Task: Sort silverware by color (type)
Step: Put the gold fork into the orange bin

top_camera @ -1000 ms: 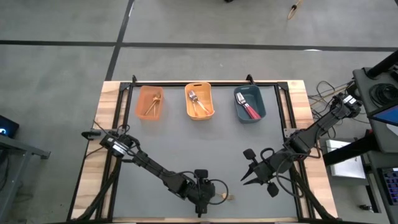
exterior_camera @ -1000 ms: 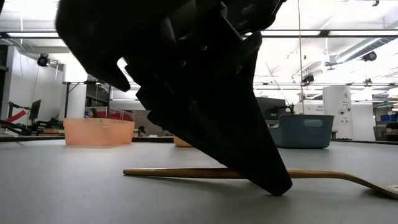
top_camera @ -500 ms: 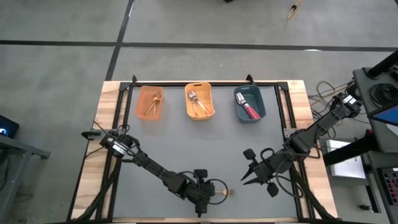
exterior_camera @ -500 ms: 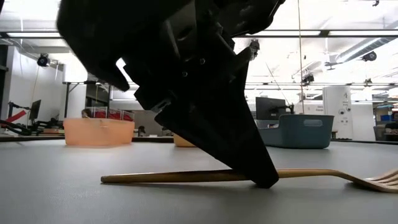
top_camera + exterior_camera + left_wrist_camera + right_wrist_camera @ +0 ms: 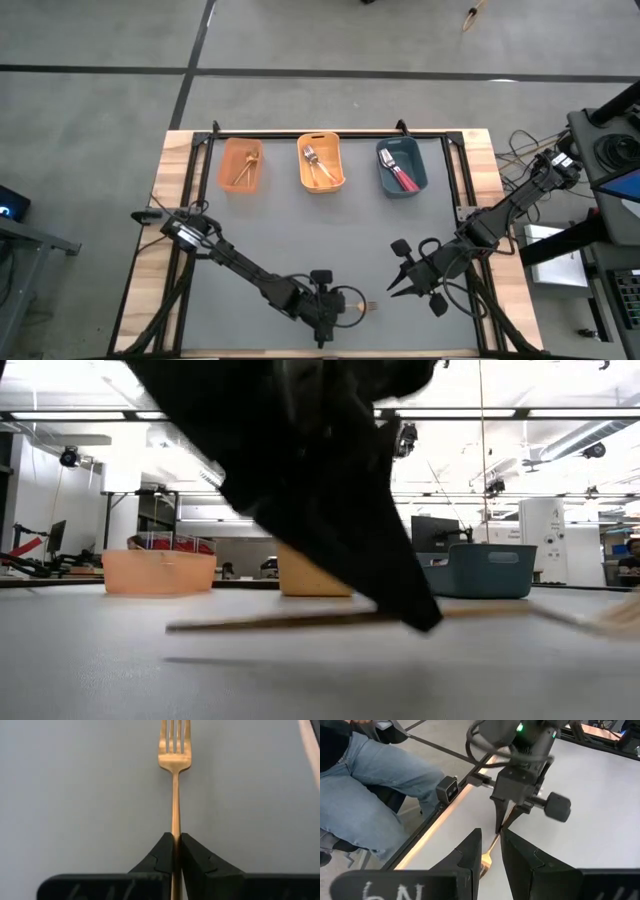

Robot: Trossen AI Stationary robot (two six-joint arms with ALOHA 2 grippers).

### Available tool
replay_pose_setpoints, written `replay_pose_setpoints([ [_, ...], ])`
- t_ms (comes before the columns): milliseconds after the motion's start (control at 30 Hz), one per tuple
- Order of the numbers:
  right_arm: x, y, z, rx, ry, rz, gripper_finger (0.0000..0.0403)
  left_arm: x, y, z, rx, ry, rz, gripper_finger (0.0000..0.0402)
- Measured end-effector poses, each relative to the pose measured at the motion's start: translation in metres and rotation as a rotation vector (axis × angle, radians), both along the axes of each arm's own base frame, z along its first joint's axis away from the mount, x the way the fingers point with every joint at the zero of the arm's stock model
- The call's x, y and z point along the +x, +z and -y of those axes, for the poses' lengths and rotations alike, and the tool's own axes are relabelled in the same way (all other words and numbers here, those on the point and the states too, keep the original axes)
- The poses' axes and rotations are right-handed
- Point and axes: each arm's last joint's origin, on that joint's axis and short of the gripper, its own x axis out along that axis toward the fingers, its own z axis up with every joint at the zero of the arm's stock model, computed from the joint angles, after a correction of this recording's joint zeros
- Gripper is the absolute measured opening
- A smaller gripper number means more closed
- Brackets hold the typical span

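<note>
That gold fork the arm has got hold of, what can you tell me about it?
The gold fork is slim and gold all over, looking like shiny metal, with four short tines and a long thin handle. The left gripper has its jaws shut on the handle, tines pointing away from the wrist. It sits at the table's near edge, far from the bins. In the low view it lies nearly level, just off the grey mat. Nothing else touches it.

Robotics lab – open hall, ceiling strip lights (image 5: pixel 520 415), monitor (image 5: pixel 434 530), concrete floor (image 5: pixel 300 50).
</note>
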Motion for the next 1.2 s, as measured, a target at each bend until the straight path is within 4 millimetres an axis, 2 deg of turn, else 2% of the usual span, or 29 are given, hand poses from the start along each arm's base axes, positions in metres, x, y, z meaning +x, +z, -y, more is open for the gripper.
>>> replay_pose_setpoints([
  [233, 0.0, 0.0, 0.0, 0.009, -0.006, -0.002, 0.0063, -0.009, 0.017, -0.006, 0.054, 0.015, -0.034, 0.0002],
  [733, 0.002, 0.001, 0.003, -0.02, -0.135, 0.027, 0.0063, -0.05, 0.087, -0.037, 0.262, 0.137, -0.102, 0.0003],
  [933, 0.003, 0.001, 0.006, -0.033, -0.231, 0.045, 0.0063, -0.075, 0.111, -0.055, 0.316, 0.191, -0.087, 0.0003],
  [1200, 0.006, 0.001, 0.012, -0.092, -0.371, 0.095, 0.0063, -0.125, 0.122, -0.096, 0.252, 0.331, -0.039, 0.0004],
])
